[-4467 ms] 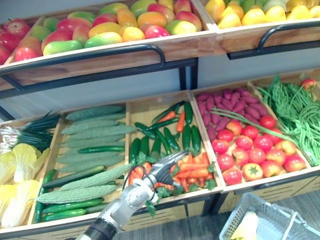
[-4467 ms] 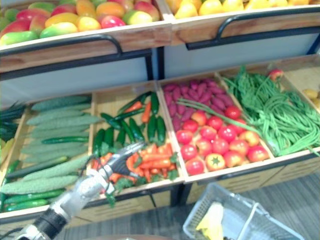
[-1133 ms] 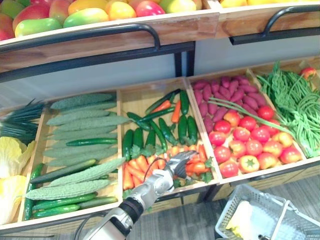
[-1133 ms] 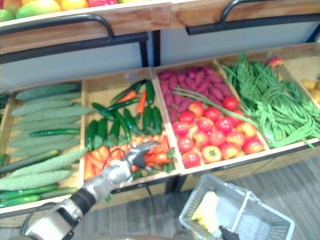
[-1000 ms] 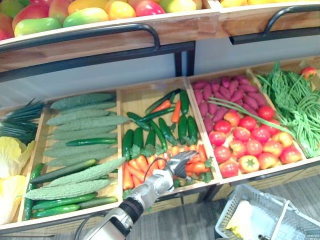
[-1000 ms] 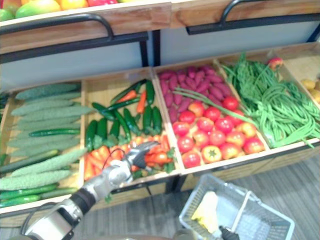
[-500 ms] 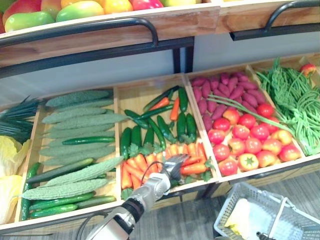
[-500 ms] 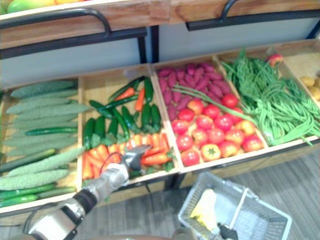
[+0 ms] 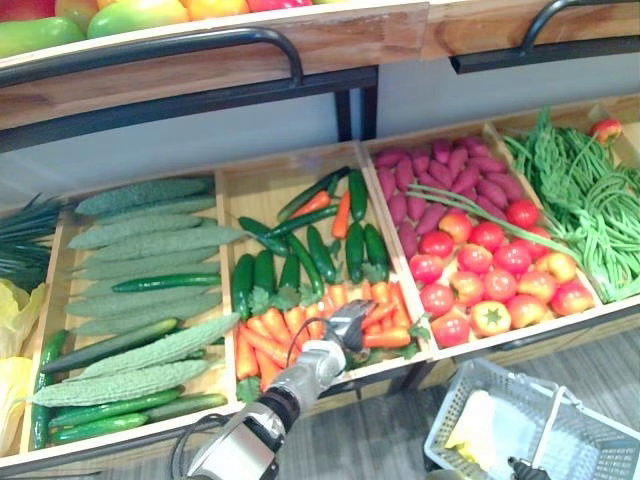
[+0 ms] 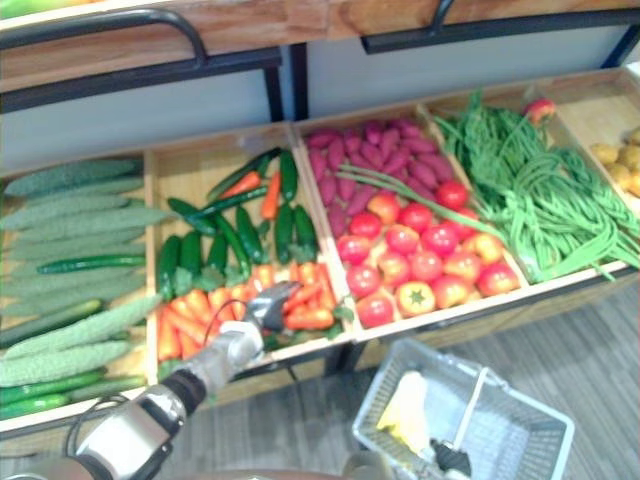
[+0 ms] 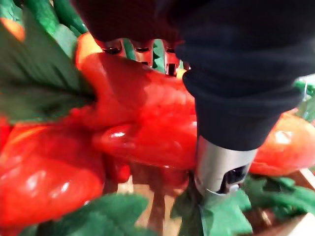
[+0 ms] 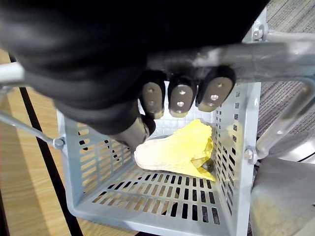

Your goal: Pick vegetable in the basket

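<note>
1. left hand (image 11: 221, 162): thumb on the near side of a carrot (image 11: 147, 132), fingers (image 11: 142, 49) on the far side, only starting to close around it.
2. change: over the last few seconds the whole view has slid, so the camera moved. the hand has come down onto the carrot heap (image 9: 290, 335); it sits over the same front corner of the heap.
3. meaning, as a judgement: the grasp is just starting and the lift is not started. the carrot is still in the bin, among the others, not in the basket (image 12: 88, 167).
4. right hand (image 12: 182, 96): fingers curled round the basket's handle (image 12: 256, 51), carrying it low on the robot's right, well apart from the carrots.
5. a pale yellow leafy vegetable (image 12: 177, 150) already lies in the basket.
6. surface: a sloped wooden bin (image 9: 225, 230) split by dividers. dark cucumbers (image 9: 310, 250) lie just behind the carrots, bitter gourds (image 9: 150, 240) to the left, tomatoes (image 9: 500, 280) and purple roots (image 9: 450, 185) to the right, green beans (image 9: 590, 200) beyond those.
7. room: an upper shelf of mangoes (image 9: 130, 15) sits above, and grey plank floor (image 9: 380, 440) below the bin.
</note>
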{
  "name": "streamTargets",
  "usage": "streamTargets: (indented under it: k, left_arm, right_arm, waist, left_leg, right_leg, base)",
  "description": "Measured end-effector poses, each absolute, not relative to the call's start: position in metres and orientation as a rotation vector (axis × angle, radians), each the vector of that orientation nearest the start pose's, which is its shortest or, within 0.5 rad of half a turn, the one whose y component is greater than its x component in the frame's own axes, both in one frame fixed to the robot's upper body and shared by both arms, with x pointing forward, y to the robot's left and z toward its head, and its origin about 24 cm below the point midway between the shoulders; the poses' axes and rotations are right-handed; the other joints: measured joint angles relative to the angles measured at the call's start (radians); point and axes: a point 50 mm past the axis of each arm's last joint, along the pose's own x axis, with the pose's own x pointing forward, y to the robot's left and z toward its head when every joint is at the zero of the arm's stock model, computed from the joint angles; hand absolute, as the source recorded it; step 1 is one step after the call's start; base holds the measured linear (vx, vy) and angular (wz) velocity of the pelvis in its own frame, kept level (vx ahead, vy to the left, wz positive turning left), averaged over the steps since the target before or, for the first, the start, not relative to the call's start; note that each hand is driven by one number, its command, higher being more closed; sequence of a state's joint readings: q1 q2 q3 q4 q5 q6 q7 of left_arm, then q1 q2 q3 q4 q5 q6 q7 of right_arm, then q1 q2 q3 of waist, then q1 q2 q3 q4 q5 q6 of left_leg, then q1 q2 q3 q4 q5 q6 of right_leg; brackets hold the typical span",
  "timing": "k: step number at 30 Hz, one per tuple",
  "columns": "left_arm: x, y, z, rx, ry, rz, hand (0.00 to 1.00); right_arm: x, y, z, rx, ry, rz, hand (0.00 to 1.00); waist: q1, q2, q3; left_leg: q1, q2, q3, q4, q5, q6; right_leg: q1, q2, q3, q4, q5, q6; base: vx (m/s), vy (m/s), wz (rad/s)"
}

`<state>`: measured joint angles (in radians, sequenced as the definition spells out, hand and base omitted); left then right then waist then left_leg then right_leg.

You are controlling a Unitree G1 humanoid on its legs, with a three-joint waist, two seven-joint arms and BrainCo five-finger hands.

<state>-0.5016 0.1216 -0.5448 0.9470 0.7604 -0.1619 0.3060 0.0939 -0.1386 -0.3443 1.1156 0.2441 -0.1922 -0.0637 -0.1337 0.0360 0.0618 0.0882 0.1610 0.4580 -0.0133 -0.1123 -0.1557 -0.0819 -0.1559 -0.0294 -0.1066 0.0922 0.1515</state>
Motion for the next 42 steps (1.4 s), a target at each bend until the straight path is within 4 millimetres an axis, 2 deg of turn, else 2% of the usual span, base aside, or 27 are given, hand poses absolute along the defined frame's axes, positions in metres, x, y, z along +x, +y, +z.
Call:
streamTargets:
  k: [7, 12, 15, 26, 31, 35, 42]
  left_arm:
    - [0.305, 0.078, -0.023, 1.187, -0.062, -0.456, 1.00]
    - [0.302, 0.078, -0.027, 1.197, -0.036, -0.497, 1.00]
    - [0.301, 0.078, -0.029, 1.202, -0.027, -0.509, 1.00]
    - [0.298, 0.083, -0.032, 1.192, -0.002, -0.499, 1.00]
    - [0.307, 0.092, -0.007, 1.151, -0.088, -0.409, 1.00]
    - [0.313, 0.095, 0.027, 1.108, -0.227, -0.338, 1.00]
    - [0.311, 0.101, 0.054, 1.101, -0.349, -0.293, 1.00]
  right_arm:
    - [0.083, -0.253, -0.150, 0.189, 0.924, -0.630, 1.00]
    - [0.084, -0.254, -0.150, 0.187, 0.923, -0.635, 1.00]
    - [0.084, -0.254, -0.150, 0.187, 0.924, -0.635, 1.00]
    - [0.083, -0.254, -0.150, 0.188, 0.925, -0.636, 1.00]
    - [0.082, -0.254, -0.150, 0.192, 0.927, -0.644, 1.00]
    - [0.075, -0.257, -0.151, 0.206, 0.941, -0.674, 1.00]
    - [0.071, -0.256, -0.152, 0.211, 0.944, -0.663, 1.00]
  waist:
    - [-0.006, 0.005, 0.013]
    - [-0.010, 0.005, 0.019]
    - [-0.023, 0.005, 0.022]
    - [-0.023, 0.006, 0.021]
    - [-0.015, 0.009, 0.021]
    - [0.004, 0.011, 0.019]
    - [0.018, 0.012, 0.017]
  left_leg:
    - [0.001, 0.001, -0.002, 0.000, 0.000, 0.000]
    - [0.002, 0.001, -0.009, 0.001, 0.000, 0.000]
    - [0.002, 0.001, -0.028, 0.007, 0.000, 0.000]
    - [0.003, 0.003, -0.035, 0.017, 0.000, 0.000]
    - [0.010, 0.004, -0.039, 0.017, 0.000, 0.000]
    - [0.026, 0.003, -0.046, 0.017, 0.000, 0.001]
    - [0.037, 0.005, -0.048, 0.017, 0.001, 0.002]
  right_leg:
    - [0.001, 0.002, 0.001, 0.000, 0.000, 0.000]
    - [0.005, 0.001, -0.005, 0.000, 0.000, 0.000]
    - [0.018, -0.001, -0.019, 0.000, 0.000, 0.000]
    - [0.025, -0.001, -0.019, 0.000, 0.001, -0.001]
    - [0.036, -0.002, -0.024, 0.000, 0.001, -0.001]
    - [0.059, -0.005, -0.035, 0.000, 0.001, -0.001]
    - [0.071, -0.005, -0.042, 0.000, 0.001, -0.001]
  base:
    - [-0.03, -0.051, -0.01]
    - [-0.03, -0.065, 0.03]
    - [-0.01, -0.026, 0.11]
    - [-0.05, -0.048, 0.02]
    - [-0.02, -0.034, 0.03]
    - [-0.02, -0.026, 0.05]
    - [-0.05, -0.037, 0.02]
